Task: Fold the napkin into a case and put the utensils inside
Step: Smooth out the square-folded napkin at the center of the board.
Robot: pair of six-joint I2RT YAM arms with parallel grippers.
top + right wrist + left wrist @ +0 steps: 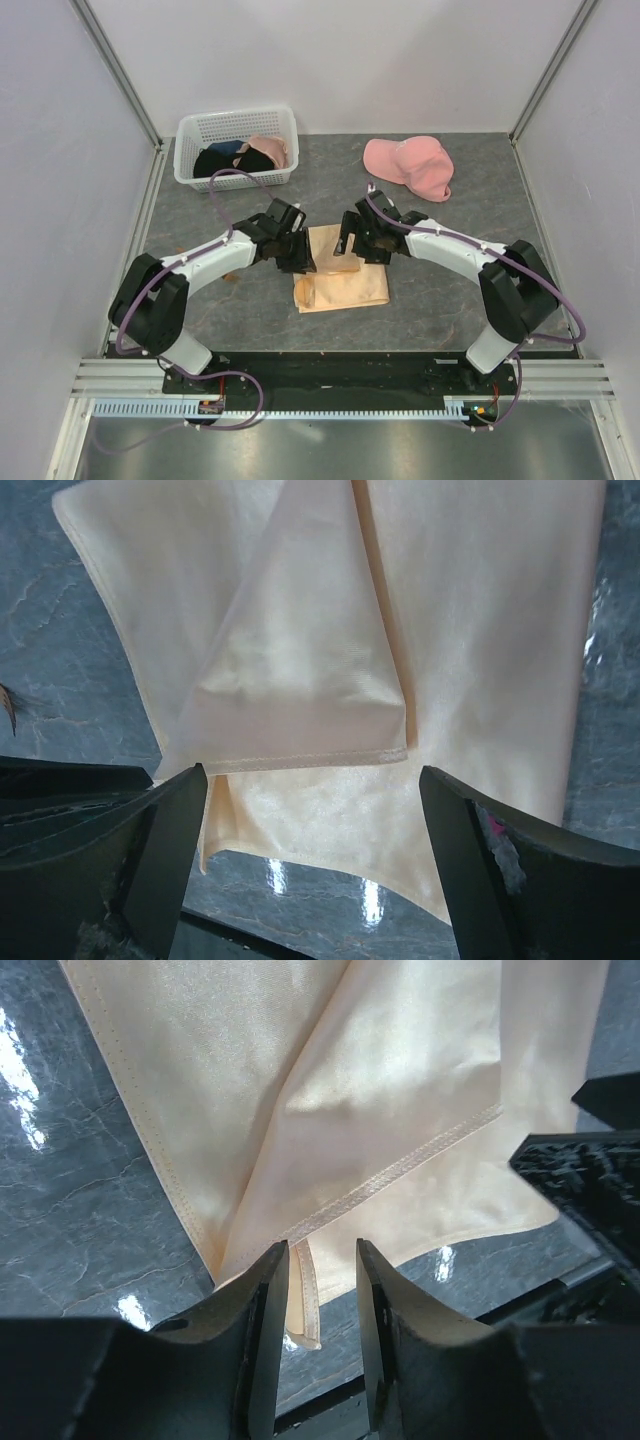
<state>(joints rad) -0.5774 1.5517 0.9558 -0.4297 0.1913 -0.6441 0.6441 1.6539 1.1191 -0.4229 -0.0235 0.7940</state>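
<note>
The peach-tan napkin lies partly folded in the middle of the table, with a flap turned over its top. It fills the left wrist view and the right wrist view. My left gripper is low at the middle of the napkin's left edge. Its jaws are a narrow gap apart, with a hemmed corner hanging between them against the left finger. My right gripper hovers over the middle of the napkin, jaws wide open and empty. A small brown sliver lies by the left arm. No spoon or fork shows clearly.
A white basket with dark and pink clothes stands at the back left. A pink cap lies at the back right. The right gripper's black body sits close to the left one. Grey walls enclose the table.
</note>
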